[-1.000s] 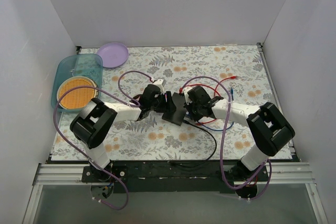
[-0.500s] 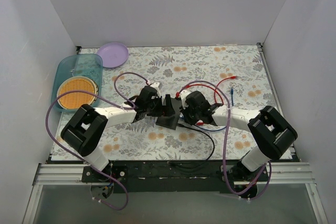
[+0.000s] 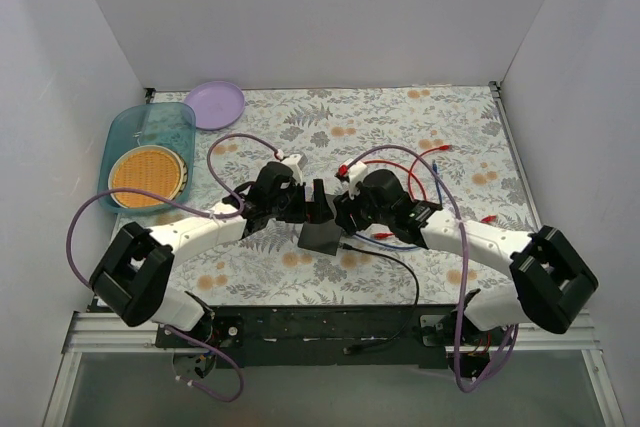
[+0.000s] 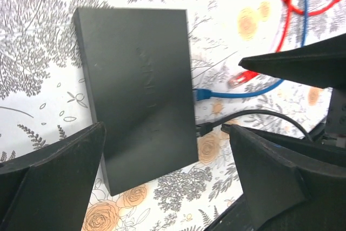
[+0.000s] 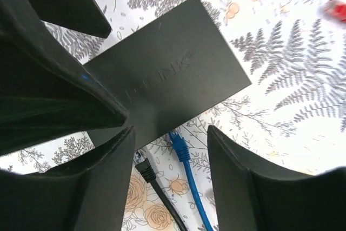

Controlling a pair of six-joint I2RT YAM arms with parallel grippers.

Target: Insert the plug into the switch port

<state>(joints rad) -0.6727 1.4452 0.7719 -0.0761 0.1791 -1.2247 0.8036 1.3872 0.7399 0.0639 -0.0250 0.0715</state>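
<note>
The switch (image 3: 320,238) is a flat black box lying on the floral table between both grippers, also in the wrist views (image 4: 138,106) (image 5: 167,79). A blue plug (image 5: 177,142) (image 4: 201,93) and a black plug (image 5: 143,167) (image 4: 208,128) both meet its long side; how deep they sit I cannot tell. My left gripper (image 4: 166,128) (image 3: 303,204) hangs open over the switch, holding nothing. My right gripper (image 5: 170,131) (image 3: 347,213) is open too, its fingers astride the blue plug without touching it.
A loose red plug (image 4: 240,79) and red cables (image 3: 405,163) lie right of the switch. A teal tray (image 3: 150,127) holding an orange disc (image 3: 147,175) and a purple plate (image 3: 214,104) sit at the far left. White walls enclose the table.
Both grippers have opened, letting go of the switch and the plug. The switch has shifted slightly toward the near edge, and both arms' elbows have swung outward.
</note>
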